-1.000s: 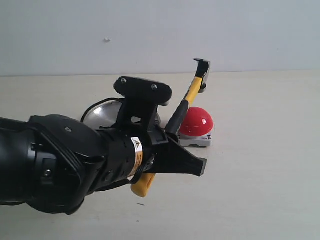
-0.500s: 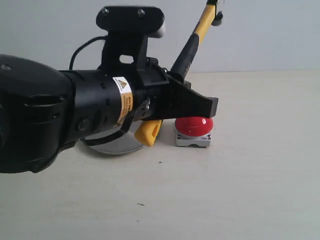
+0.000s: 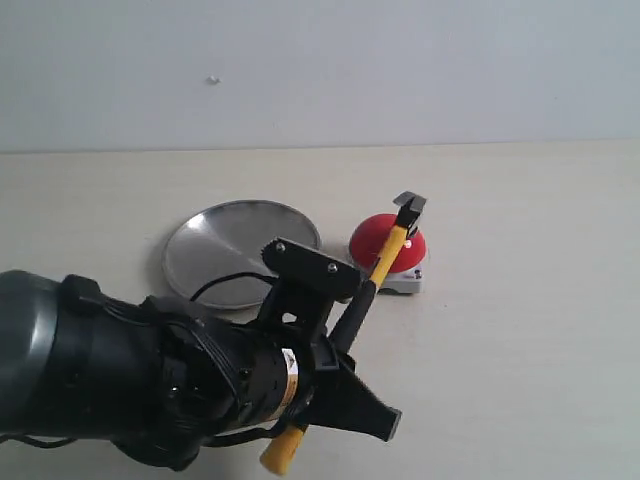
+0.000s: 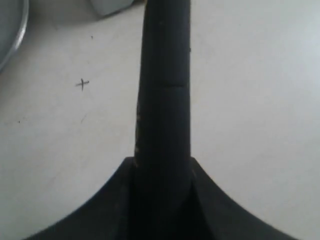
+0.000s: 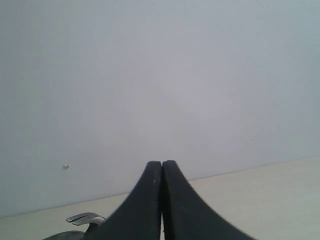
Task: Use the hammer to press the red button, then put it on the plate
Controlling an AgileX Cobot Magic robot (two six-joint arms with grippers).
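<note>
The hammer (image 3: pixel 372 280) sits by its black grip between the jaws of your left gripper (image 4: pixel 162 172), closed partway around it, yellow end poking out behind. Watch that long lever: if the head meets the glossy dome off-centre, it could glance aside and twist in your grip. From the fingers the handle slopes up to the head, at the top of the red button (image 3: pixel 368 248); contact can't be told. The plate (image 3: pixel 200 255) lies just beside. Your right gripper (image 5: pixel 162 200) is closed, empty.
</note>
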